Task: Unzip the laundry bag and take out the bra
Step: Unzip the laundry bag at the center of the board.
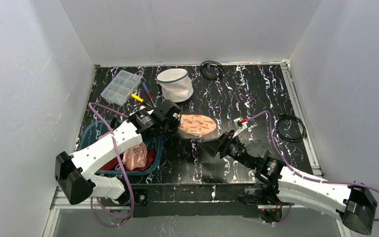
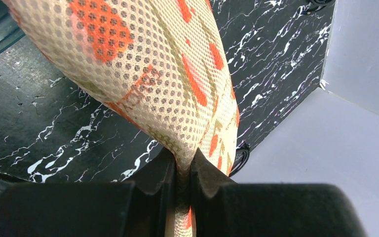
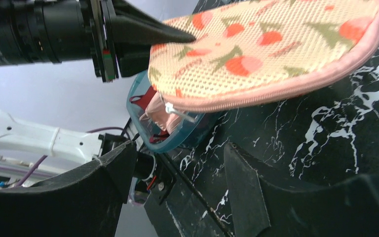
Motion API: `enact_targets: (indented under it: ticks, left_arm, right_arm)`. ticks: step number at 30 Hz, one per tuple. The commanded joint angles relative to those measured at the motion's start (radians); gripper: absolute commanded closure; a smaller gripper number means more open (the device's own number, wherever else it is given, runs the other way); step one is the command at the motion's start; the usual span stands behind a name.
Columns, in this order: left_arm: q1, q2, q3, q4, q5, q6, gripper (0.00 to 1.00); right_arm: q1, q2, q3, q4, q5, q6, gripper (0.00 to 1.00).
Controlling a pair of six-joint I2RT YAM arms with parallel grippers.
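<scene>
Pinching the laundry bag (image 1: pixel 196 124) at its left rim, our left claw (image 2: pixel 181 165) holds it flat over the table (image 1: pixel 256 98); its zipper edge (image 3: pixel 276 91) faces our right claw (image 3: pixel 180 153), spread wide, with the pull (image 3: pixel 175 109) straight ahead.

White arms (image 1: pixel 111 145), black joints (image 1: pixel 71 180), purple cables (image 1: pixel 123 173)

A black desk (image 1: pixel 256 89) veined with white stands boxed in by plain white walls (image 1: pixel 187 29) on three sides, a metal rail (image 1: pixel 301 116) edging its right side under even light.
</scene>
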State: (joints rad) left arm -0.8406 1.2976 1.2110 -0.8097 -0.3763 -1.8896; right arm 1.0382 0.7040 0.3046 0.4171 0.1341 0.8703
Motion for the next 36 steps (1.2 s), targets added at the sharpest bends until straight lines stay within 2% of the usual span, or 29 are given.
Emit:
enact_targets:
  ticks: [1, 11, 22, 36]
  left_arm:
    - [0.002, -0.031, -0.024, -0.01, -0.017, -0.029, 1.0]
    - [0.0, -0.043, -0.038, 0.0, -0.007, -0.04, 1.0]
    - [0.002, -0.059, -0.058, 0.016, 0.01, -0.042, 1.0]
    - [0.003, -0.074, -0.066, 0.035, 0.025, -0.034, 1.0]
  right_arm:
    - [0.005, 0.008, 0.007, 0.085, 0.1, -0.012, 0.28]
    - [0.005, 0.091, 0.037, 0.153, 0.092, -0.024, 0.36]
    - [0.004, 0.082, 0.031, 0.181, 0.084, -0.051, 0.4]
    - [0.005, 0.08, 0.028, 0.201, 0.09, -0.074, 0.53]
